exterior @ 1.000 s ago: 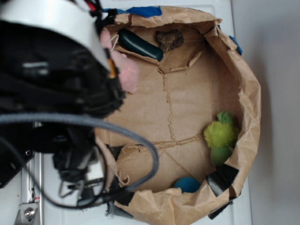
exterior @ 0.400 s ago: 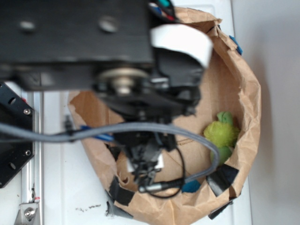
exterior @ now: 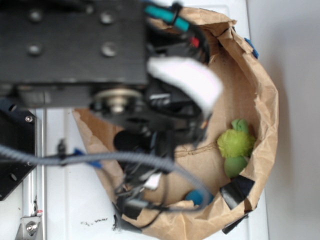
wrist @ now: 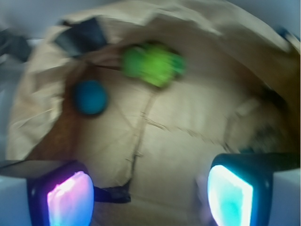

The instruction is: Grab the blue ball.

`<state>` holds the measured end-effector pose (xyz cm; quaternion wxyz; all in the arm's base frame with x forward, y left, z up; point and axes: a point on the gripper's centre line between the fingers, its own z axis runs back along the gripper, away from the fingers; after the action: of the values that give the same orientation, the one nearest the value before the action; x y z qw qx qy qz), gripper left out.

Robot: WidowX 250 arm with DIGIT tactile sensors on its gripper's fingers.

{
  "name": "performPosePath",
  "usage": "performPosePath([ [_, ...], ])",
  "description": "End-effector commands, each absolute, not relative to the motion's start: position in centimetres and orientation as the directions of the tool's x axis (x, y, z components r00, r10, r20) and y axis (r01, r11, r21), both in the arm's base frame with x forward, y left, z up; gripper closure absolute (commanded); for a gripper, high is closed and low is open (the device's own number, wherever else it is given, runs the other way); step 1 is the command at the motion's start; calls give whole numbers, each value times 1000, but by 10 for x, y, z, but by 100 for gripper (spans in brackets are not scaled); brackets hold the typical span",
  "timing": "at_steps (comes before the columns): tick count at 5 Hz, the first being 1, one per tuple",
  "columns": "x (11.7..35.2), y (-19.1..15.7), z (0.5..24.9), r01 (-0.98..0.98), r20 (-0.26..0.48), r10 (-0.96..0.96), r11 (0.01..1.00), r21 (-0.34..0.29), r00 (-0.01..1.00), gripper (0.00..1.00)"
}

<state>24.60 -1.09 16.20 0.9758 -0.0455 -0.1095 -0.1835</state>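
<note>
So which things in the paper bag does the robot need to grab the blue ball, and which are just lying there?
For the job:
- blue ball
- gripper, open, nothing between its pads

Just lying about:
- green plush toy, beside the ball
- brown paper bag holding them both

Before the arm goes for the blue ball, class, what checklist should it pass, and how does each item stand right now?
1. Blue ball in wrist view: ok.
2. Gripper open, nothing between its pads: ok.
3. Gripper over the ball: not ok; the ball sits up and left of the gap.
4. Ball apart from the green plush: ok, bare paper between them.
5. Room by the bag wall: cannot tell; the ball lies close to it.
6. Sharp view: not ok, wrist picture blurred.
</note>
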Motion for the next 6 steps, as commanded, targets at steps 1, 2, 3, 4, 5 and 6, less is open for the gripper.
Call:
performPosePath([
  [1,259,1,175,597,402,-545,802,-5,736,0],
  [2,260,-9,196,733,519,-587,669,-122,622,0],
  [3,260,-6,196,742,537,-599,665,-78,594,0],
  [4,265,-1,166,732,465,-634,680,-46,618,0],
  [5,270,4,148,724,432,-642,688,-41,634,0],
  [6,273,10,121,728,393,-654,683,-61,646,0],
])
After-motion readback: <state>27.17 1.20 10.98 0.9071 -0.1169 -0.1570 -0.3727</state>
